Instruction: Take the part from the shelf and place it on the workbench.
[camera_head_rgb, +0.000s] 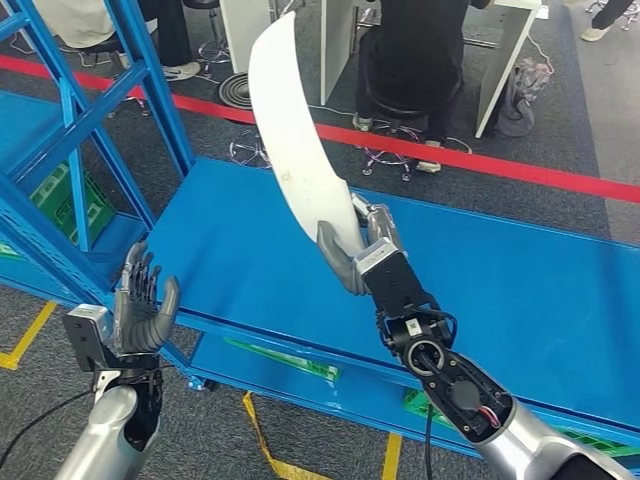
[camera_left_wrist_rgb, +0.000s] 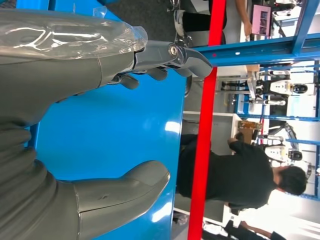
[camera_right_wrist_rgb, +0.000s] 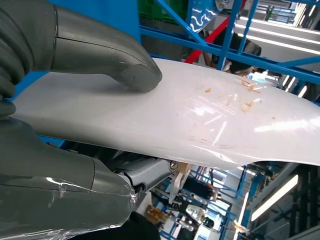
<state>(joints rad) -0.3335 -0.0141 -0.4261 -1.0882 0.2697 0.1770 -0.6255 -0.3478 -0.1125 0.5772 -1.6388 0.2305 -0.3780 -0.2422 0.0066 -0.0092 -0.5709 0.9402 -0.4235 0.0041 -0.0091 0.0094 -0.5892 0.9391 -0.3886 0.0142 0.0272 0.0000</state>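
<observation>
Above the workbench (camera_head_rgb: 249, 250), right hand (camera_head_rgb: 355, 250) gripping white part (camera_head_rgb: 298, 140), left hand (camera_head_rgb: 143, 305) spread, holding nothing

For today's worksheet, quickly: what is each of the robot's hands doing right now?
Left hand: open, fingers apart, holding nothing, beside the blue workbench.
Right hand: holding the curved white part by its lower end, above the workbench.
</observation>
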